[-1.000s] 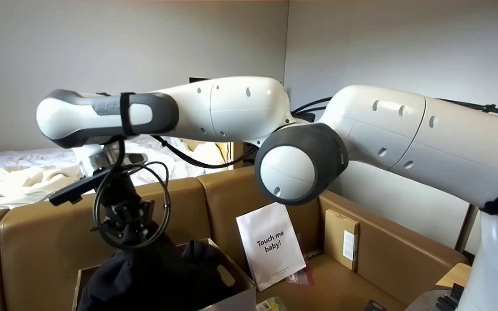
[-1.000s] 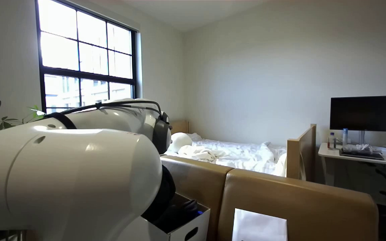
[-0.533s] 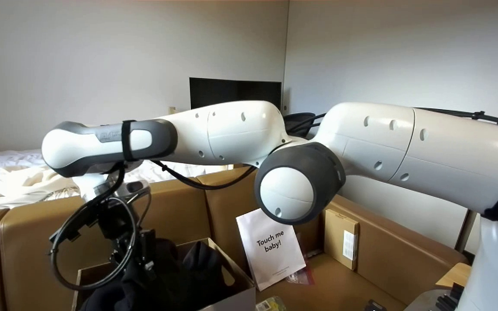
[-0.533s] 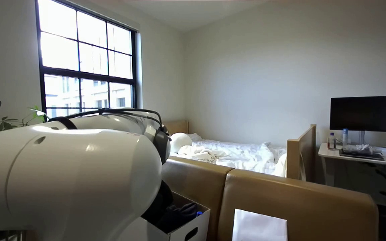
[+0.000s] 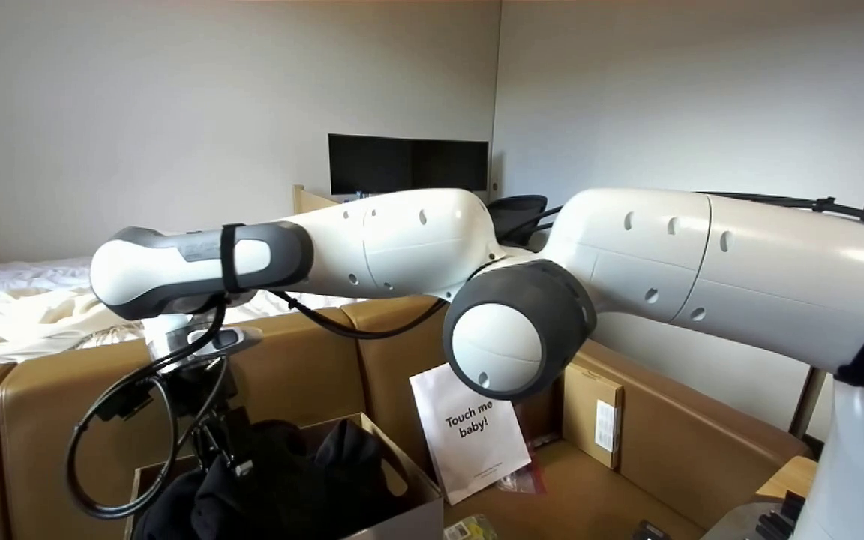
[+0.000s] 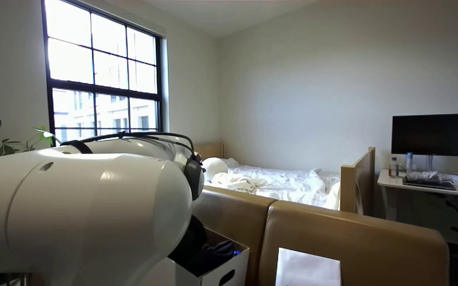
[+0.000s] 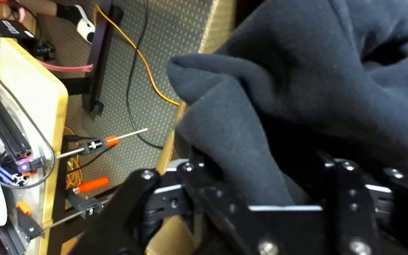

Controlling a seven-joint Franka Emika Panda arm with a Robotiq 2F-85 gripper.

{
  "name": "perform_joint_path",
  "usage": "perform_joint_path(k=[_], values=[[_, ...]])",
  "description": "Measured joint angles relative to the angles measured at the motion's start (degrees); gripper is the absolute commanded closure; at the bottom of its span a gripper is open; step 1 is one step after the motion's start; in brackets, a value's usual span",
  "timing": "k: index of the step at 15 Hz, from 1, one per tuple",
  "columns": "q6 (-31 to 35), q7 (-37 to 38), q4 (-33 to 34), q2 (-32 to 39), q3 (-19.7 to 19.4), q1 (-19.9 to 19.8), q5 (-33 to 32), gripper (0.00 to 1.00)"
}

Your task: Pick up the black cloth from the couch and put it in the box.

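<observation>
The black cloth [image 5: 289,487] lies bunched inside the box [image 5: 411,523], filling much of it and rising to its rim. An exterior view also shows part of the cloth [image 6: 215,252] in the box [image 6: 240,263], the rest being behind the arm. My gripper [image 5: 226,454] points down at the box's left part, right at the cloth. In the wrist view the gripper [image 7: 262,163] is open, its fingers well apart. A loose fold of the cloth [image 7: 225,131] runs between them without being pinched. How deep the fingertips reach into the cloth cannot be made out in the exterior views.
On the brown couch [image 5: 304,360], a white paper sign [image 5: 469,442] leans right of the box. Further right stands a flat cardboard package [image 5: 589,412]. A small blue item [image 6: 236,253] shows in the box's corner. A wooden table [image 7: 37,81] with clamps appears in the wrist view.
The arm has come down, lowering the gripper and cloth into the box. The jaws have spread from being shut on the cloth, and the cloth has settled lower.
</observation>
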Motion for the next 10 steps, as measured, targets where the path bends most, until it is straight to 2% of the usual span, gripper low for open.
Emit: perform_joint_path(k=[2, 6, 10], values=[[-1.23, 0.03, 0.16, -1.84, -2.5, 0.6, -4.08, 0.0], [-8.77, -0.64, 0.34, -7.64, -7.94, 2.57, -12.58, 0.0], [-13.43, -5.27, 0.82, -14.13, -13.53, 6.18, -22.0, 0.0]])
